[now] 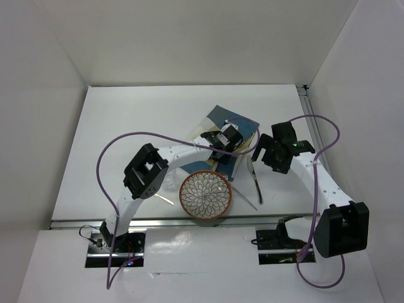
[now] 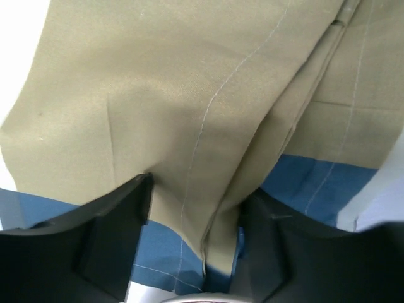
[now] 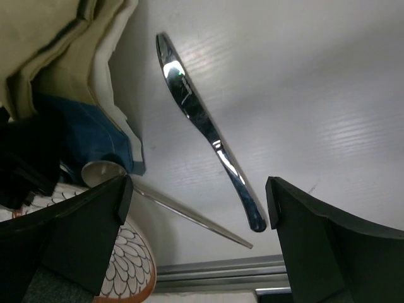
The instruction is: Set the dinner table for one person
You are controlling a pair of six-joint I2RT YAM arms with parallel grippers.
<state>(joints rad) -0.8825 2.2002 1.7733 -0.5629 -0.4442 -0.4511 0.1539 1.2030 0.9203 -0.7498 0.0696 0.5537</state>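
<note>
The blue-and-tan placemat (image 1: 218,123) lies crumpled on the white dinner table (image 1: 126,126). My left gripper (image 1: 218,150) is closing on a raised tan fold of the placemat (image 2: 189,113), with a finger on each side (image 2: 196,189). My right gripper (image 1: 259,153) is open and empty, and hovers just right of the placemat. In the right wrist view it (image 3: 199,189) is above the knife (image 3: 202,126) and the spoon (image 3: 189,216), which lie on the table. A patterned bowl with an orange rim (image 1: 206,194) stands near the front edge.
The knife (image 1: 255,180) and spoon (image 1: 243,197) lie right of the bowl (image 3: 123,265). A small clear item (image 1: 169,183) and a thin metal utensil (image 1: 165,200) lie left of it. A metal rail (image 1: 158,222) runs along the front edge. White walls enclose the table.
</note>
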